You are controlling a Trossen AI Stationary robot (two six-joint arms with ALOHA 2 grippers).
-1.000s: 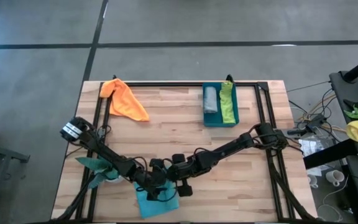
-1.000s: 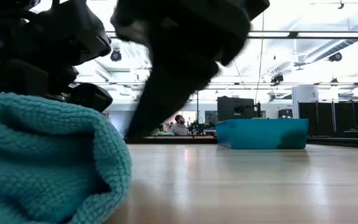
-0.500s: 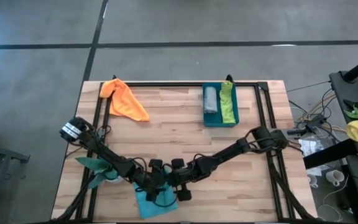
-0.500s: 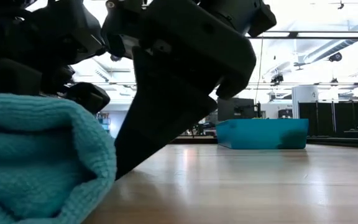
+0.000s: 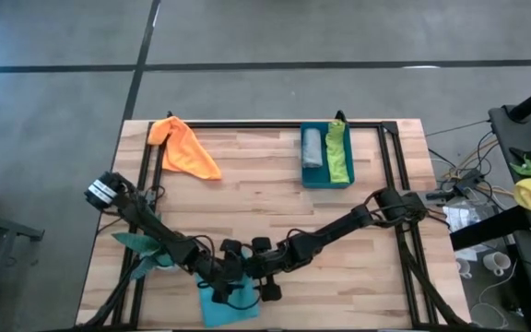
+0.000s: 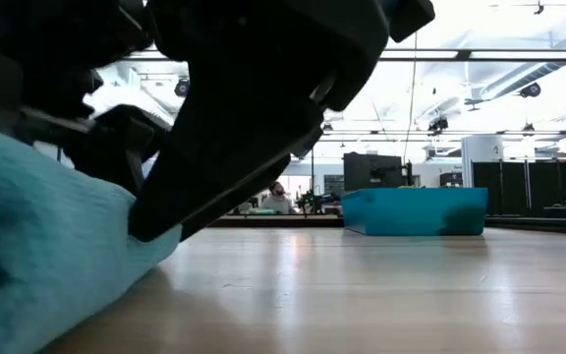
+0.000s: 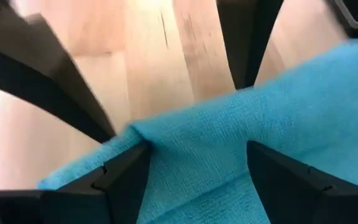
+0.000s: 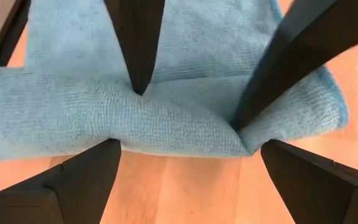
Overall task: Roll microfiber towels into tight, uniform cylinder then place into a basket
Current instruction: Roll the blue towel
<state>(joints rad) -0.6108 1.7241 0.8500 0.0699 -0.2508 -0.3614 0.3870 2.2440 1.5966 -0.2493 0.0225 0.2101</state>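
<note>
Turquoise towel [image 5: 227, 304] lies at the desk's [image 5: 247, 198] near edge, largely hidden under both hands, its fold running across the desk. Left hand [image 5: 221, 293] and right hand [image 5: 264, 288] press into it with fingers spread, neither clenched on it. Basket [image 5: 326, 181] holds grey and green rolls lying lengthwise, pointing away.

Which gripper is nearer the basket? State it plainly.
The right gripper, though neither is close. Both work at the turquoise towel on the table's near edge; the right sits on the towel's basket side, the left gripper just beyond it, farther off.
</note>
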